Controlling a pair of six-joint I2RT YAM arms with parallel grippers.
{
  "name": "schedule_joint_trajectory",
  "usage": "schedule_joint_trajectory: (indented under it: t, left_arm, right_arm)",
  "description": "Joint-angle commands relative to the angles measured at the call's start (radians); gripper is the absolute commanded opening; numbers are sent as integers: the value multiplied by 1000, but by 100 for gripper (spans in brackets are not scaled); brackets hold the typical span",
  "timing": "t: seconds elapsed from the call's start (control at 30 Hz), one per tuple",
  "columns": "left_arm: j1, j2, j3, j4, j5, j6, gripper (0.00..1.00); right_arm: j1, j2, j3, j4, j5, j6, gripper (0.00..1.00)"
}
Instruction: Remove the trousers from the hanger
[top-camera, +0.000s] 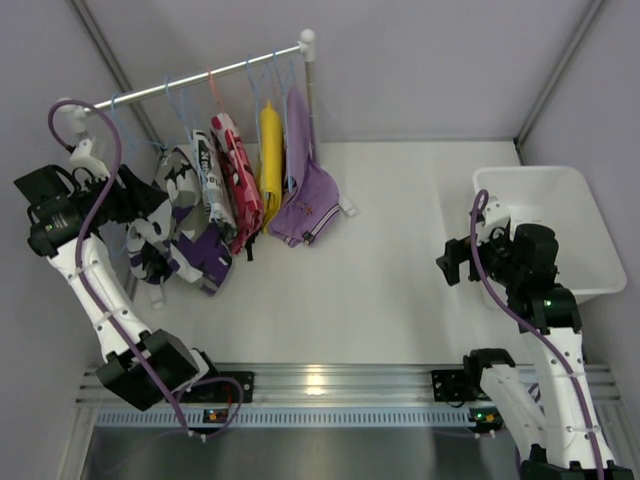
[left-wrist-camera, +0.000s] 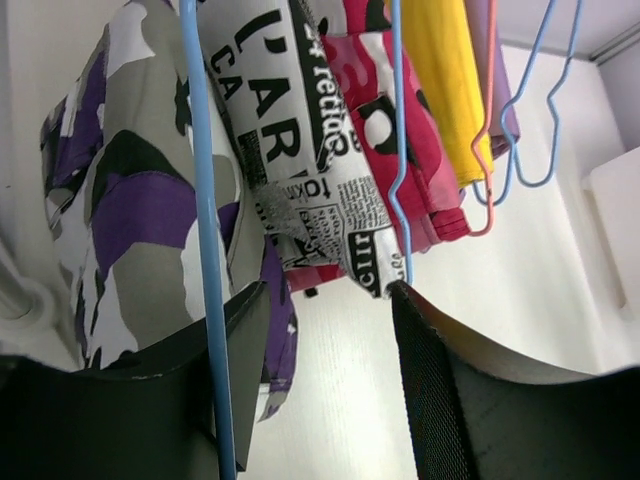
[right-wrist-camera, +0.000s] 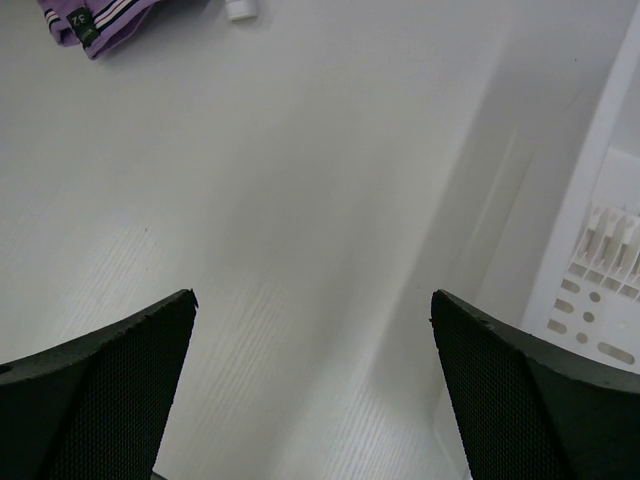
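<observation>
Small cloth trousers in purple, white and black camouflage (left-wrist-camera: 130, 210): hanging on thin light-blue wire hanger (left-wrist-camera: 200, 200), near left end of metal rail (top-camera: 190, 80) | left gripper (left-wrist-camera: 327, 300): jaws apart, hanger wire crosses the inner edge of one finger | right gripper (right-wrist-camera: 312, 300): jaws wide apart, holding nothing, over white table (right-wrist-camera: 300, 150) beside white plastic bin (right-wrist-camera: 600, 250)

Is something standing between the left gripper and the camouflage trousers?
Nothing blocks it. The wire of the hanger crosses one finger of the left gripper, and the trousers hang behind that wire. The lettered garment hangs beside them, over the finger gap.
</observation>
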Motion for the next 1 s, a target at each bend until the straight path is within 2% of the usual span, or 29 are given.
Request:
schedule_joint_trajectory:
  t: [0.0,0.17,0.33,0.47,0.53,0.67,0.7,0.8,0.87,0.97]
  left_arm:
    - [-18,-56,-58,258,99,-173,57]
    - [-56,-40,-65,359,90,-272,55]
    - [-62,-16,-55,422,127,-373,47]
    - [-81,-7,-35,433,119,-390,45]
    - [-82,2,-23,433,125,-416,47]
    - [-82,23,7,410,139,-419,59]
    - [-82,22,8,407,136,-417,59]
    - [-82,17,22,390,127,-405,47]
    - [-82,16,36,375,125,-398,48]
    - [-82,13,63,338,117,-379,57]
  right_arm:
    - [-12,-12,3,5,-21,6,100]
    - [-11,-16,3,6,-21,6,99]
    - [-11,-18,3,6,-24,6,99]
    - [-11,-18,2,6,-27,6,100]
    - [-12,-21,2,5,-29,6,100]
    - [-12,-24,0,5,-31,7,100]
    - [-11,-27,0,6,-31,6,99]
    - [-11,-30,0,6,-31,6,99]
    - [-11,-32,-1,6,-31,6,99]
    - [-11,-32,0,5,-34,4,99]
